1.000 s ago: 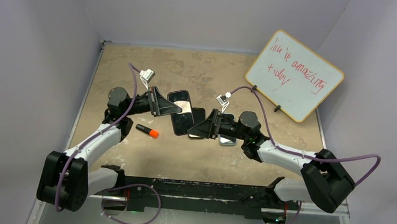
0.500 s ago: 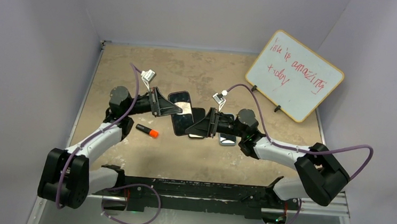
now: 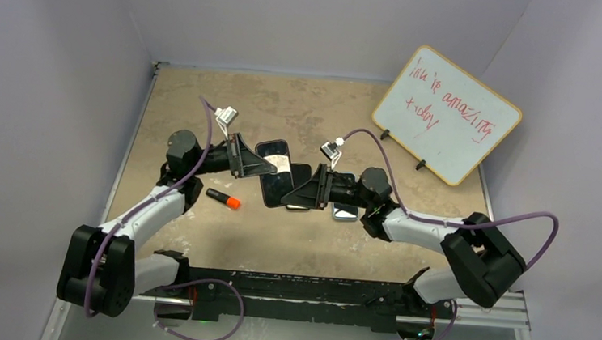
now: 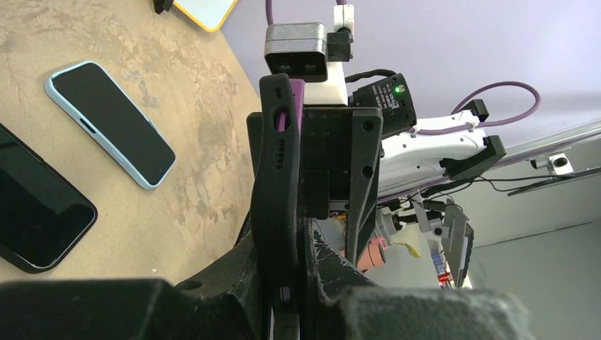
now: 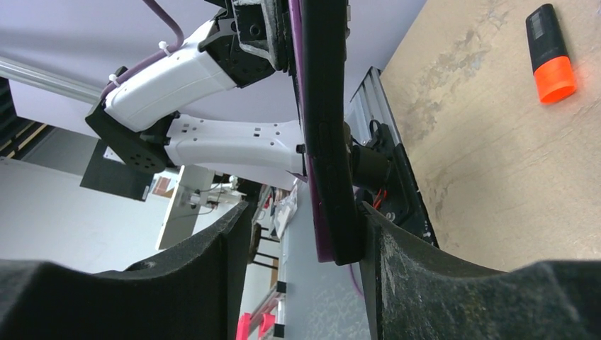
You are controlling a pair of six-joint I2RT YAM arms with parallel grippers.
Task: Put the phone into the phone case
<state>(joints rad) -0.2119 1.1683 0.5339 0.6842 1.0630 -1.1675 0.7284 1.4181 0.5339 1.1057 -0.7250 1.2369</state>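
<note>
While the left gripper (image 3: 259,163) clamped the black case (image 4: 276,177) on edge above the counter (image 3: 276,241), the purple phone (image 4: 297,92) showed through its side slots and along one face, apparently only partly in. The right gripper (image 5: 305,234) stood wide, its fingers straddling the case's other end, one finger just beside it. Seating looked to be the step in hand; next, the right gripper would need to close and press phone and case together until flush, without twisting them from the left grip.
</note>
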